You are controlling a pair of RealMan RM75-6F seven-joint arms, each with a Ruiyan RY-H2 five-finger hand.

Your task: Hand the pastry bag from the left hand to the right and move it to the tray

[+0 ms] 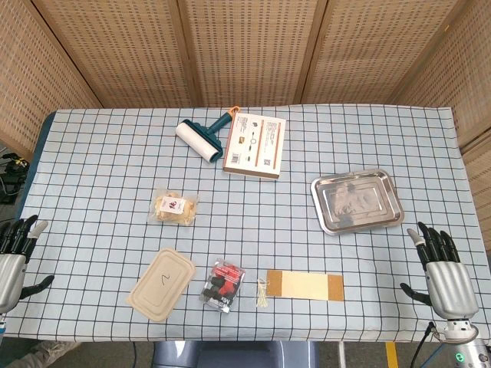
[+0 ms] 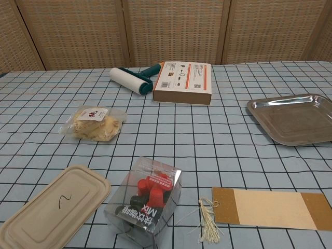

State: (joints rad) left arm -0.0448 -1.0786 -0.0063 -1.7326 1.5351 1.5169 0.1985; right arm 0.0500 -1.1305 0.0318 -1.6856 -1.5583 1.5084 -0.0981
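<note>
My left robot hand (image 1: 14, 257) and right robot hand (image 1: 443, 268) rest spread and empty at the near edge — the clear crinkled pastry bag (image 1: 176, 206) lies untouched, left of the shiny steel tray (image 1: 390, 184).

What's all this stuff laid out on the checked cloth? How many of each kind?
Pastry bag: 1
Metal tray: 1
Lint roller: 1
Cardboard box: 1
Beige lid: 1
Clear pack of red and black pieces: 1
Tasselled card: 1
Total: 7

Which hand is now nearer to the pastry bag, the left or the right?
Left. The left hand is at the table's near-left edge, nearer the pastry bag; the right hand is at the near-right edge, beyond the tray.
</note>
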